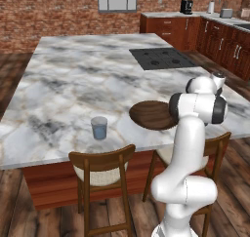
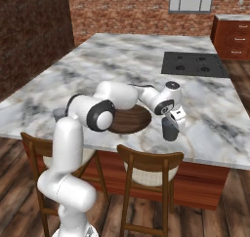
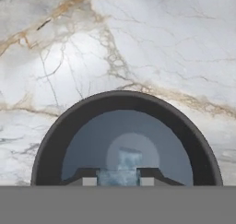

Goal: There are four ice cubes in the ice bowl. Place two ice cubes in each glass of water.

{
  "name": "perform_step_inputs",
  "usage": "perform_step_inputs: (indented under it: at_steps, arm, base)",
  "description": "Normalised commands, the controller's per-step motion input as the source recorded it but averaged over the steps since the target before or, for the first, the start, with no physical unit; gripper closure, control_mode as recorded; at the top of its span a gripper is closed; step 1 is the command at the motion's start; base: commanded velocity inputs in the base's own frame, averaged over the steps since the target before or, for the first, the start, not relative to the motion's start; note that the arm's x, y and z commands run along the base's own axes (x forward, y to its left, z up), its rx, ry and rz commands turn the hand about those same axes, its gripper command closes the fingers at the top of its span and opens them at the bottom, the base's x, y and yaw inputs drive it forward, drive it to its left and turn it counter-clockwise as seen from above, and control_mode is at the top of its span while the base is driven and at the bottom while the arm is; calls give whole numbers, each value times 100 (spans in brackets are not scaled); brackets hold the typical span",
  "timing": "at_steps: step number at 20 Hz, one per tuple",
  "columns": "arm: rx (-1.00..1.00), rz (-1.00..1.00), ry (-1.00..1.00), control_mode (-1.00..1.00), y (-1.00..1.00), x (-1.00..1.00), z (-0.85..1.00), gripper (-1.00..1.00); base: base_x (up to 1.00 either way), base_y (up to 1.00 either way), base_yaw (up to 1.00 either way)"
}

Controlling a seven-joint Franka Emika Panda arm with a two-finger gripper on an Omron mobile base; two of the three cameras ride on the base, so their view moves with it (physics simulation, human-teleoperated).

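Gripper (image 3: pixel 119 181) hangs straight over the darker glass of water (image 3: pixel 126 140), fingers narrowed on what looks like an ice cube (image 3: pixel 119 177). Best to release centred above the mouth, low, avoiding the rim.

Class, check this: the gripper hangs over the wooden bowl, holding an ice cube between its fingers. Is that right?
Not quite. The gripper hangs over a glass, not the bowl, as the hand view shows. The ice cube between its fingers is right.
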Motion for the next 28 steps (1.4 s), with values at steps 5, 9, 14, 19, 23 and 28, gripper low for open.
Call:
perform_step_inputs:
  at_steps: [5,9,14,19,23,28]
  arm:
    - [1,-4,-2,-100,0,8,0,-100]
    - [3,-4,-5,-100,0,13,1,-100]
    - [5,-4,-7,-100,0,17,8,-100]
    - [2,-3,-2,-100,0,18,0,100]
    - [0,-4,0,-100,0,23,0,100]
    - [1,-3,-2,-100,0,7,7,100]
  base:
    - [0,0,0]
    - [0,0,0]
    - [0,0,0]
    - [0,0,0]
    - [0,0,0]
    - [0,0,0]
